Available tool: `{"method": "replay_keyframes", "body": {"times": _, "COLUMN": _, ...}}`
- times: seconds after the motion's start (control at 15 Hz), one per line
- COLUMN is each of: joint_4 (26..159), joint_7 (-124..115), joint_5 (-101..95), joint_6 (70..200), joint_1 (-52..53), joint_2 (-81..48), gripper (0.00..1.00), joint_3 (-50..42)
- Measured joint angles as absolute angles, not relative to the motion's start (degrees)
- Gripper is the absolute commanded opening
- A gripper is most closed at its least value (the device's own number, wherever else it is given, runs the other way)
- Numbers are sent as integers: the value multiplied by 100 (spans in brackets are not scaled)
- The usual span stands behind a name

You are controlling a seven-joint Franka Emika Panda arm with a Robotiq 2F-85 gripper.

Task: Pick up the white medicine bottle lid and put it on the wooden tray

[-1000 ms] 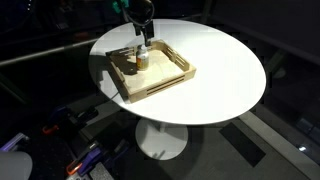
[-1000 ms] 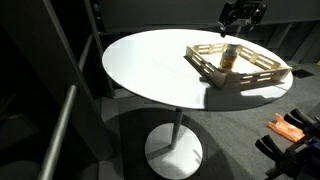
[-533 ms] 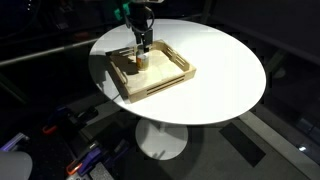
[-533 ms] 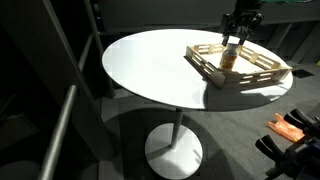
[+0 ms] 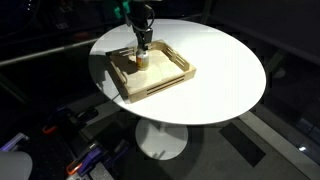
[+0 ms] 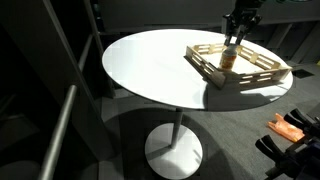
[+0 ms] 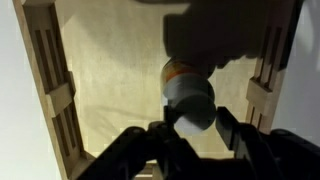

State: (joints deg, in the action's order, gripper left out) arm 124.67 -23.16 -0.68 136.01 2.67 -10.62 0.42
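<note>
The white medicine bottle lid is sitting on the medicine bottle. It is showing as a small round white cap above a tan-brown body. The bottle is standing upright on the floor of the wooden tray, which is resting on the round white table. The gripper is hanging directly over the bottle, its dark fingers straddling the cap closely. Whether they are pressing on it cannot be told.
</note>
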Motion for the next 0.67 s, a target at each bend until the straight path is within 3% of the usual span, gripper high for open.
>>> {"method": "replay_keyframes", "body": {"times": 0.13, "joint_4": 12466, "joint_7": -2316, "joint_5": -68, "joint_6": 13601, "joint_1": 268, "joint_2": -1012, "gripper": 39, "joint_3": 42}}
{"method": "replay_keyframes", "body": {"times": 0.27, "joint_4": 12466, "joint_7": -2316, "joint_5": -69, "joint_6": 13601, "joint_1": 270, "joint_2": -958, "gripper": 42, "joint_3": 42}}
{"method": "replay_keyframes", "body": {"times": 0.33, "joint_4": 12466, "joint_7": -2316, "joint_5": -69, "joint_6": 13601, "joint_1": 271, "joint_2": -934, "gripper": 36, "joint_3": 42}}
{"method": "replay_keyframes", "body": {"times": 0.67, "joint_4": 12466, "joint_7": -2316, "joint_5": -70, "joint_6": 13601, "joint_1": 273, "joint_2": -871, "gripper": 35, "joint_3": 39}}
